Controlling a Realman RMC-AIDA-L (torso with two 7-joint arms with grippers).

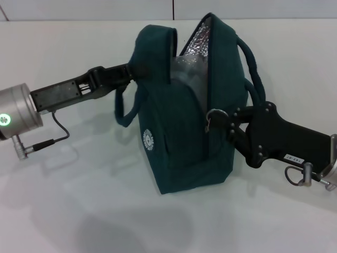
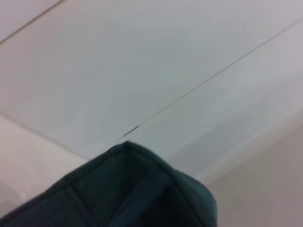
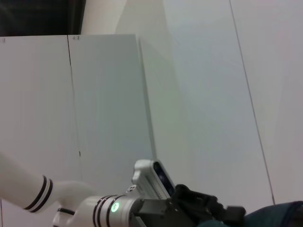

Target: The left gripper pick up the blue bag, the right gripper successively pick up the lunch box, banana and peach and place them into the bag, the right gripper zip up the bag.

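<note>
Teal blue bag stands between left claw and right claw.

You have a plain white table under the work, smooth and matte. Only one thing stands directly on it: the blue bag, upright near the middle, its base flat on the surface. A soft shadow of the bag falls on the tabletop in front of it.
</note>
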